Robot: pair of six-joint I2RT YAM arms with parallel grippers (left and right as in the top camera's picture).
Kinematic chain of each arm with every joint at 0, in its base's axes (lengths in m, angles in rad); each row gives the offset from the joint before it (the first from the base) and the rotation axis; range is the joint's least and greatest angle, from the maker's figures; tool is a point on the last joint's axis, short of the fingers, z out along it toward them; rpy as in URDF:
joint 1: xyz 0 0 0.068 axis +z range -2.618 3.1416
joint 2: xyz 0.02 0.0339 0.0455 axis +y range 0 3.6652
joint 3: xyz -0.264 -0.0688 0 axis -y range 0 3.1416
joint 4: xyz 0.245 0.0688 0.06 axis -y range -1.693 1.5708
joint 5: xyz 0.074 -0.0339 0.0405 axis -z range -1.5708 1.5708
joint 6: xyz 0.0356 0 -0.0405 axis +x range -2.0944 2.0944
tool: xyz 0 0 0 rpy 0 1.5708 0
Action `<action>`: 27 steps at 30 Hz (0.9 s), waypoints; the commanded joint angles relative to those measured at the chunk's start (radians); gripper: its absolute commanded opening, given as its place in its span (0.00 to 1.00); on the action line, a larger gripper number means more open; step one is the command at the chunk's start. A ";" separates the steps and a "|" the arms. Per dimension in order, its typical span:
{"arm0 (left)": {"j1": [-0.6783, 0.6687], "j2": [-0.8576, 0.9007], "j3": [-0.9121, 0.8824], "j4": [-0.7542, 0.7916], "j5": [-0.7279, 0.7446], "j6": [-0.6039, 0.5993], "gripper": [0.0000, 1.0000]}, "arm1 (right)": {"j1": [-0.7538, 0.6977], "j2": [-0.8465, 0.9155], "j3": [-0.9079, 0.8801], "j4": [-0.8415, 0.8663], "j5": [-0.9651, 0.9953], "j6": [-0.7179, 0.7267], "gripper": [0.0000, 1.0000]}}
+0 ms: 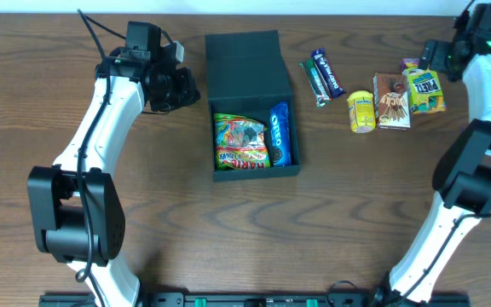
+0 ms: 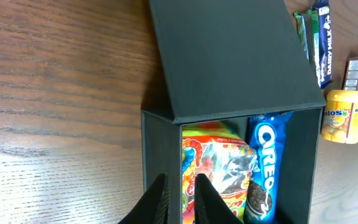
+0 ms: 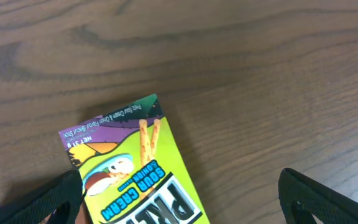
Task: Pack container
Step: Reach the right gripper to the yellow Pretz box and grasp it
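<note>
A robotics lab bench: two mounted arms (image 1: pixel 101 136) at a wood-grain table (image 1: pixel 254 239).

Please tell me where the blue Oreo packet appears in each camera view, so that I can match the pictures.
Overhead: the Oreo packet lies near the centre, in the right part of the container, beside a colourful candy bag.
Left wrist: lower right of centre, inside the container.
Right wrist: not in it.
Shared landmark: the container, seen in the overhead and left wrist views only.
</note>
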 commanded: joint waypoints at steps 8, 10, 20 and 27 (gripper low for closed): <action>0.001 -0.019 0.015 -0.005 -0.006 -0.015 0.17 | -0.003 0.045 0.017 -0.095 -0.102 -0.193 0.99; 0.001 -0.019 0.015 -0.011 -0.006 -0.016 0.17 | -0.004 0.045 0.017 -0.109 -0.098 -0.212 0.99; 0.001 -0.019 0.015 -0.027 -0.006 -0.019 0.17 | -0.005 0.046 0.010 -0.149 -0.082 -0.279 0.99; 0.001 -0.019 0.015 -0.031 -0.006 -0.018 0.18 | -0.005 0.048 0.007 -0.149 -0.045 -0.293 0.99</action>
